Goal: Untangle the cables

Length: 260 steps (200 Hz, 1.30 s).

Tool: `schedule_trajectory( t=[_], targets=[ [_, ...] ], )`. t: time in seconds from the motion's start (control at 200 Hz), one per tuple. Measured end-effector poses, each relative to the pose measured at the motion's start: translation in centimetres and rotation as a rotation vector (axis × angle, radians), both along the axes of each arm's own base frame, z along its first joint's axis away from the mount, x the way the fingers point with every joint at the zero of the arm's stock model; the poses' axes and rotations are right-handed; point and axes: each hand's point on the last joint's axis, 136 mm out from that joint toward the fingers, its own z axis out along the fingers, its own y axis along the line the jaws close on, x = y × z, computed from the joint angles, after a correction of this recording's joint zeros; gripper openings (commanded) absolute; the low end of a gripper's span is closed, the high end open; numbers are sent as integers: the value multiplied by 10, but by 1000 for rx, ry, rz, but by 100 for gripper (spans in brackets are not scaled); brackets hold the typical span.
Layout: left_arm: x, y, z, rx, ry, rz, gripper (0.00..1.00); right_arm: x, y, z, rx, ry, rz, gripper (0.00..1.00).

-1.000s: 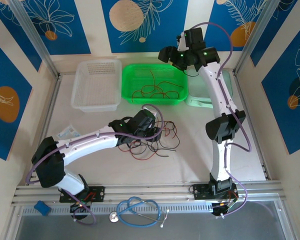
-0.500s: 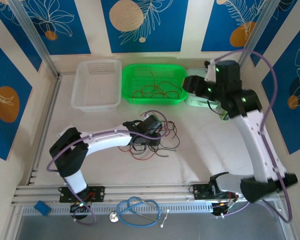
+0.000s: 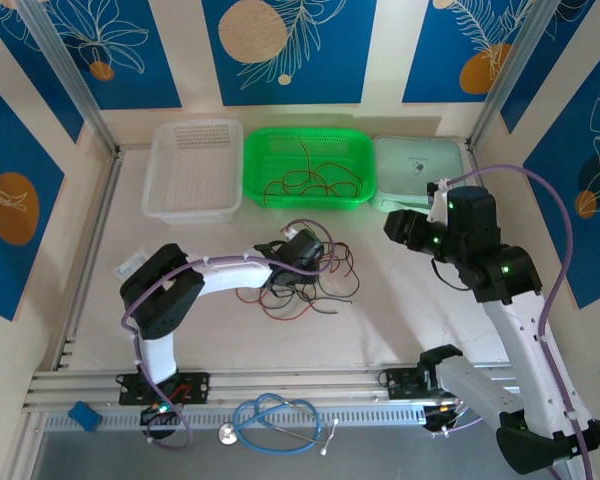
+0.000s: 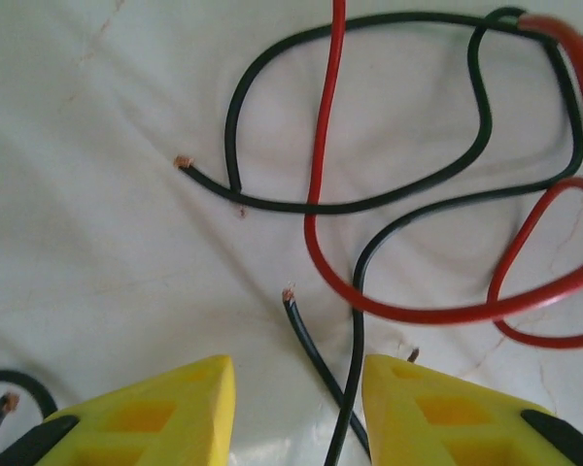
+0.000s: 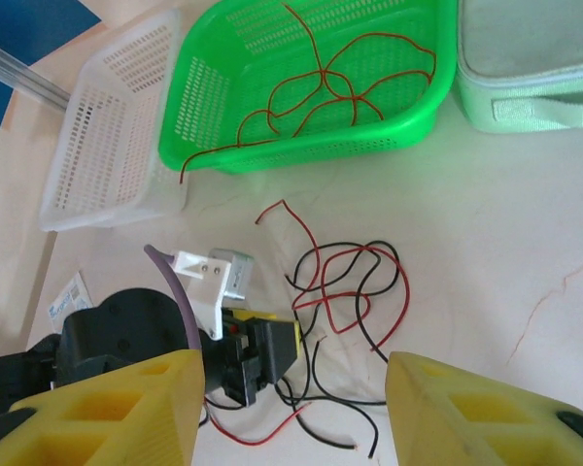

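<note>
A tangle of thin red and black cables (image 3: 325, 275) lies on the white table in front of the green basket (image 3: 365, 195). My left gripper (image 3: 298, 268) points down into the tangle's left side. In the left wrist view its jaws (image 4: 296, 403) are open just above the table, with two crossing black cables (image 4: 345, 388) between the yellow fingers, close to the right one. Red and black loops (image 4: 418, 209) spread beyond them. My right gripper (image 3: 400, 226) hangs open in the air right of the tangle (image 5: 355, 282), its jaws (image 5: 291, 393) holding nothing. Several red cables (image 5: 321, 87) lie in the green basket.
A white basket (image 3: 195, 170) stands left of the green one, and a pale green zip case (image 3: 420, 165) to its right. A small packet (image 3: 130, 265) lies at the left. A blue stethoscope (image 3: 275, 415) rests on the front rail.
The right arm has swung from over the green basket out to the right and toward the front. Both grippers' jaws have narrowed. The left gripper has stayed at the tangle.
</note>
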Motion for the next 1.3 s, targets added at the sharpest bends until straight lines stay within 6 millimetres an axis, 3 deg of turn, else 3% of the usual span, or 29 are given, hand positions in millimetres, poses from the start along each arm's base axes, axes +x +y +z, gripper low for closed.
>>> schedule_trajectory(
  t=[0.465,0.57,0.705,0.985,1.12,1.301],
  targets=[
    [9,-2,-15,-2,-1,13,27,-6,-2,-15,12,36,-17,50],
    [9,0,-16,7,1,17,18,-6,-2,-14,13,35,-17,49],
    [10,4,-18,28,2,23,0,-9,-3,-14,14,30,-19,49],
    [13,7,-9,53,-34,8,0,-14,-4,-10,29,15,-20,48],
    [15,9,30,35,-105,-29,0,-22,2,-11,67,17,12,48],
    [20,1,137,-91,-280,-96,0,-30,23,-28,168,54,100,49]
  ],
)
